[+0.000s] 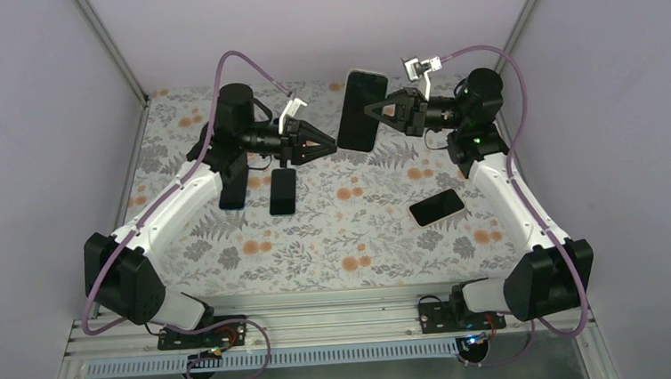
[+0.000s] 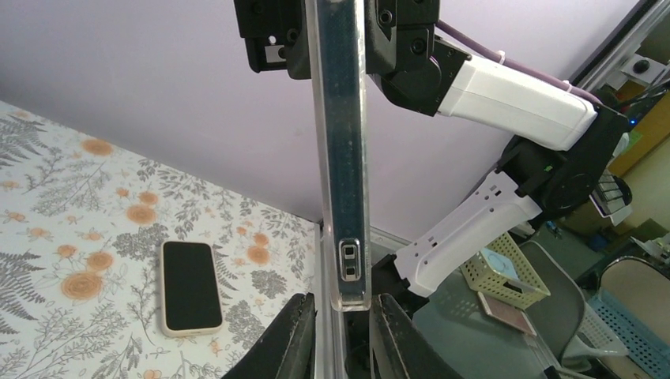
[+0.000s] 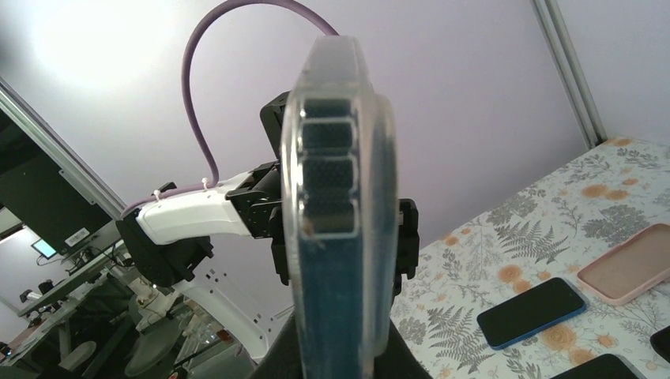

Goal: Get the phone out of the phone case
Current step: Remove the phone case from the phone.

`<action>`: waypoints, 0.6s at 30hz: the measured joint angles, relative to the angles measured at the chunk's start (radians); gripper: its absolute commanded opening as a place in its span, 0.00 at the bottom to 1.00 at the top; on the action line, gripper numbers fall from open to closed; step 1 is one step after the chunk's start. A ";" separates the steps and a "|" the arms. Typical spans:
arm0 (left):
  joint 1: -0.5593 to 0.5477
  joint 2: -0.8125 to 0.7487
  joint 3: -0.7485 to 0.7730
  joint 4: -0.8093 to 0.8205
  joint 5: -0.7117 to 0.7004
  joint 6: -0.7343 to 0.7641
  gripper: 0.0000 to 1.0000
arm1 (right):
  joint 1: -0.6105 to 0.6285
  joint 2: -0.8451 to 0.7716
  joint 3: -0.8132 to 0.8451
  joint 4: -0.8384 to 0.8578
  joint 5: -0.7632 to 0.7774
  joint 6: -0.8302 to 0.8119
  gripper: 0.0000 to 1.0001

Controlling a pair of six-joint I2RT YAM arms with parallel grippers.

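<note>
Floral cloth, printed with grey ferns and orange blossoms, is covering the bench, and smooth lilac walls are closing it in. Above it I am holding the phone in the air between my two arms, well clear of the cloth. It is a dark, glossy slab with rounded corners, and it is sitting inside its case, a clear, shiny plastic shell with small button cutouts along the edge.

My right claw is clenched on the phone from the right, its black fingers pinching the cased slab front and back. My left claw is reaching in from the other side, its fingers flanking the case's edge very closely. They are not yet pressing on it.

Down on the cloth a cream-cased phone is lying flat, screen up. Across the bench a blue phone is lying just beside a matte pink shell.
</note>
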 measured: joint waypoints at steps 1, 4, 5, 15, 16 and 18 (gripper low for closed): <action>0.002 0.000 0.000 0.000 -0.003 0.000 0.16 | 0.000 0.000 -0.002 0.003 0.000 0.000 0.04; 0.004 0.001 0.000 -0.001 -0.013 -0.003 0.14 | 0.000 0.000 -0.008 0.016 0.007 0.002 0.04; 0.004 0.002 0.002 -0.003 -0.016 -0.004 0.14 | 0.000 0.000 -0.011 0.023 0.008 0.004 0.04; 0.010 0.024 0.018 -0.006 -0.022 -0.019 0.13 | -0.002 0.000 -0.027 0.063 0.031 0.012 0.04; 0.010 0.026 0.019 -0.006 -0.022 -0.019 0.13 | -0.002 0.000 -0.030 0.069 0.031 0.013 0.04; 0.011 0.029 0.019 -0.008 -0.023 -0.020 0.13 | -0.002 0.000 -0.033 0.076 0.032 0.014 0.04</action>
